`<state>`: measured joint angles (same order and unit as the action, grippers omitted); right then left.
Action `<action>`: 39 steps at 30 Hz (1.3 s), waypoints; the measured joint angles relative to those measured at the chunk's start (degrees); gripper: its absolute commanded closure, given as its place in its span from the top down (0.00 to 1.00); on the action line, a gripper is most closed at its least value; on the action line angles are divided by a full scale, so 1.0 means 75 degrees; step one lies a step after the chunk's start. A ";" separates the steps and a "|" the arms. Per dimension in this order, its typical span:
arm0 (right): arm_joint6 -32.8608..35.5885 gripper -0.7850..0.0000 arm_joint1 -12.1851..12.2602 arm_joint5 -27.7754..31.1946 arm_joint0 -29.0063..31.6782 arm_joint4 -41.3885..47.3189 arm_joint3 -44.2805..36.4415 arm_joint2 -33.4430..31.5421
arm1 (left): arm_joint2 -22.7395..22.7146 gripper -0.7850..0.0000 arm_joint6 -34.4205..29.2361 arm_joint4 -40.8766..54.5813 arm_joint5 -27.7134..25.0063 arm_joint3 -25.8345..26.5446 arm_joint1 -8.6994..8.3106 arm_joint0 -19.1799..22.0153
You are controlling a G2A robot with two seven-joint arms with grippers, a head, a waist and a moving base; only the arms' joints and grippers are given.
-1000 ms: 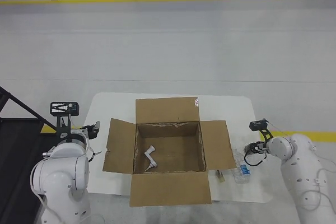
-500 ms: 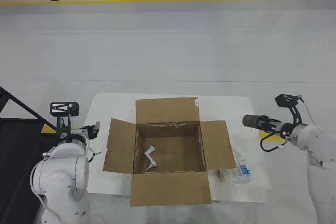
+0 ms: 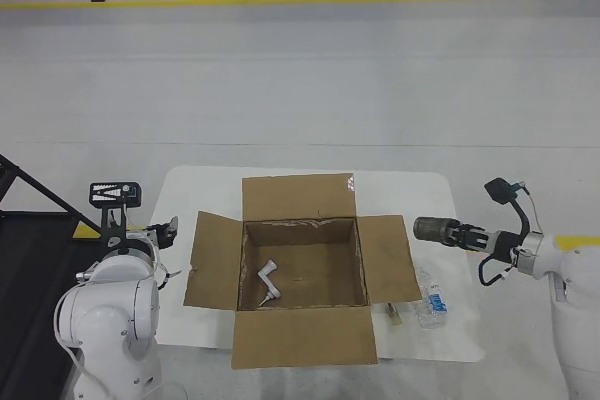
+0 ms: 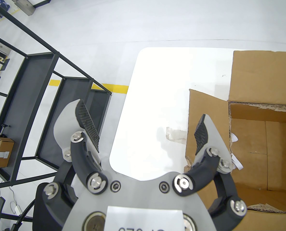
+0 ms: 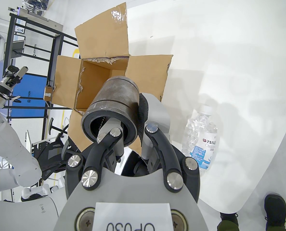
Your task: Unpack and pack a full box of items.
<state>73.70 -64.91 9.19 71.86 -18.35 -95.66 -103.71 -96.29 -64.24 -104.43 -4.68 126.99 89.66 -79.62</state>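
Note:
An open cardboard box stands mid-table with all flaps spread; a small white part lies on its floor. My right gripper is shut on a dark metal cylinder, one finger inside its bore. In the top view that cylinder hangs in the air off the box's right flap. My left gripper is open and holds nothing, above the table's left edge beside the box. A clear plastic bottle lies on the table right of the box, also seen as the bottle in the right wrist view.
A small tan item lies by the box's front right corner. A scrap of tape sits near the left flap. A black metal rack stands left of the white table.
The right arm rose from low beside the bottle, swung out and now extends leftward toward the box's right flap with the cylinder in its gripper. The left arm kept still.

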 measured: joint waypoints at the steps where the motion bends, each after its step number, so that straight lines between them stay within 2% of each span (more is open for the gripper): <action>1: 0.0000 0.00 0.0000 0.0000 0.0000 0.0000 0.0000 0.0000 | 0.0000 1.00 0.0000 0.0000 0.0000 0.0000 0.0000 0.0000; 5: -0.0142 0.00 -0.0005 0.0187 0.0071 0.0165 -0.0136 0.0168 | 0.0000 1.00 0.0000 0.0000 0.0000 0.0000 0.0000 0.0000; 8: -0.0196 0.00 0.0000 0.0350 -0.0006 -0.0056 -0.0542 0.0709 | 0.0000 1.00 0.0000 0.0000 0.0000 0.0000 0.0000 0.0000; 11: -0.0376 0.00 -0.0051 -0.0050 -0.0242 -0.0487 -0.0862 0.1623 | 0.0000 1.00 0.0000 0.0000 0.0000 0.0000 0.0000 0.0000; 15: -0.0769 0.00 -0.0203 -0.0466 -0.0788 -0.1510 -0.1025 0.3428 | 0.0000 1.00 0.0000 0.0000 0.0000 0.0000 0.0000 0.0000; 17: -0.1067 0.00 -0.0288 -0.0689 -0.1048 -0.2108 -0.0903 0.4217 | 0.0000 1.00 0.0000 0.0000 0.0000 0.0000 0.0000 0.0000; 20: -0.1543 0.00 -0.0466 -0.1466 -0.1468 -0.3182 -0.0459 0.5475 | 0.0000 1.00 0.0000 0.0000 0.0000 0.0000 0.0000 0.0000; 24: -0.2033 0.00 -0.0662 -0.2291 -0.1698 -0.3952 0.0039 0.6536 | 0.0000 1.00 0.0000 0.0000 0.0000 0.0000 0.0000 0.0000; 27: -0.2202 0.00 -0.0729 -0.2448 -0.1736 -0.4060 0.0300 0.6848 | 0.0000 1.00 0.0000 0.0000 0.0000 0.0000 0.0000 0.0000; 39: -0.2192 0.00 -0.0726 -0.2436 -0.1734 -0.4047 0.0290 0.6829 | 0.0000 1.00 0.0000 0.0000 0.0000 0.0000 0.0000 0.0000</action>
<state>57.26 -70.35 -9.07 58.86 -48.71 -93.48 -52.49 -96.29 -64.24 -104.43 -4.68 126.99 89.66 -79.62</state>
